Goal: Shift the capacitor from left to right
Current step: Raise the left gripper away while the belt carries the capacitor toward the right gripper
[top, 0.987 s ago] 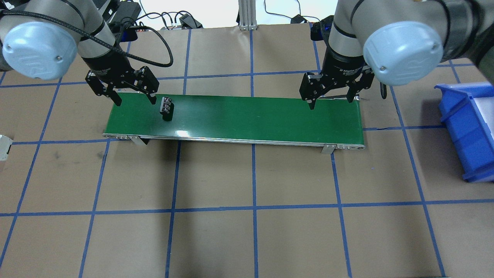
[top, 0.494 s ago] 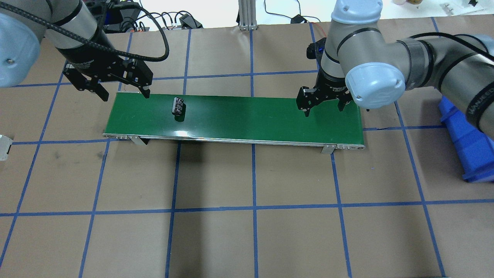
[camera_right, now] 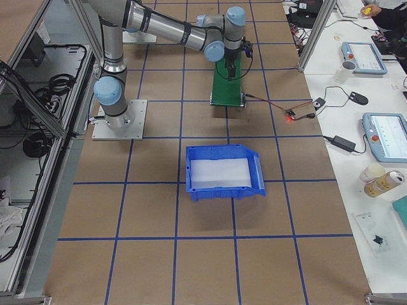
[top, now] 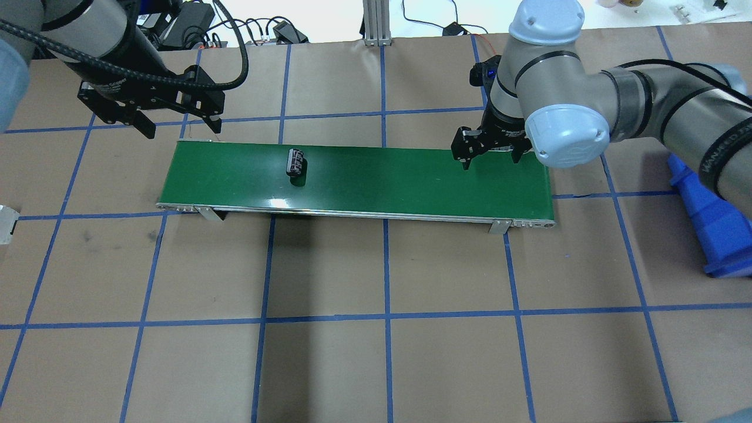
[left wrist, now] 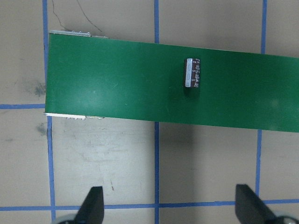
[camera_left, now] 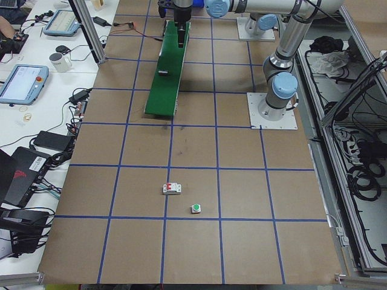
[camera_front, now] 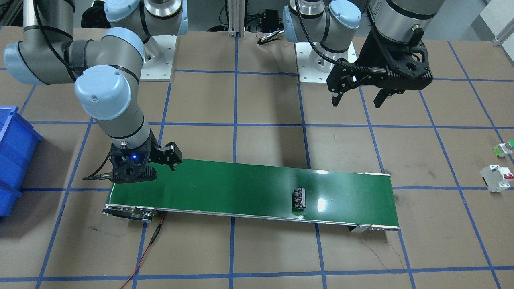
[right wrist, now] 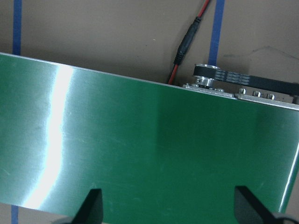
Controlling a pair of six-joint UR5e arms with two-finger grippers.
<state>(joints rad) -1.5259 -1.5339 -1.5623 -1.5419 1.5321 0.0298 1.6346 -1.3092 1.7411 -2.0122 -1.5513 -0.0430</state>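
Observation:
The capacitor (top: 296, 163), a small black cylinder with pale stripes, lies on its side on the left part of the green conveyor belt (top: 382, 176). It also shows in the front view (camera_front: 299, 198) and in the left wrist view (left wrist: 192, 73). My left gripper (top: 183, 129) is open and empty. It hangs above the table just behind the belt's left end, apart from the capacitor. My right gripper (top: 491, 162) is open and empty, low over the belt's right end. The right wrist view shows bare belt (right wrist: 140, 154).
A blue bin (top: 714, 217) stands on the table to the right of the belt. A white circuit breaker (camera_front: 497, 178) and a green-capped push button (camera_front: 505, 148) lie on the table far to the robot's left. A red cable (camera_front: 148, 249) runs from the belt's right end.
The capacitor has travelled to the right along the belt. My left gripper has drawn back and to the left, off the belt. My right gripper has come down over the belt's right end.

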